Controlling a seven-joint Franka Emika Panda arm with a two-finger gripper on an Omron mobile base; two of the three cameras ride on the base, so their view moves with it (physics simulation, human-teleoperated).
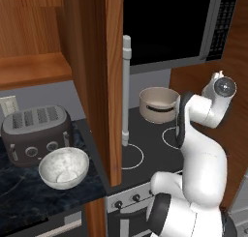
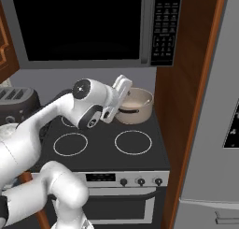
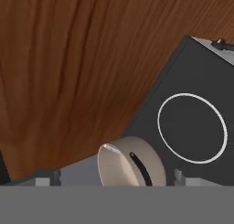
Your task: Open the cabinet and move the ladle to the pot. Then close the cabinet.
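- Gripper [image 2: 123, 83] hangs at the pot's rim over the back of the stove [image 1: 150, 134]. Its jaws are spread wide and hold nothing.
- Pot [image 1: 158, 104] sits on the stove's back-right burner, near the back edge.
- Ladle: can't make it out. The hand view shows a thin dark streak on the pot's outer wall, but that's the pot's band, not the ladle.
- Cabinet [image 1: 109, 86] door is swung fully out, edge-on over the seam between counter [image 1: 29, 197] and stove. Its bar handle [image 1: 126, 91] faces the stove, so closing looks like the step left.
- Risk 1: the hand is touching or just beside the pot, so a sideways sweep toward the door could knock the pot off its burner. Lift clear first.
- Risk 2: the wood panel [image 2: 186, 83] is tight against the stove's right edge, and a wide elbow swing could hit it.
- Risk 3: open jaws may slide past the slim handle. Pushing the door's edge instead could glance off and leave it ajar.
- Risk 4: the toaster [image 1: 36, 132] and bowl [image 1: 64, 167] sit at the counter's right end, on the door's closing side. If the door's bottom edge comes low enough, it could clip the toaster. Clearance can't be judged from these views.
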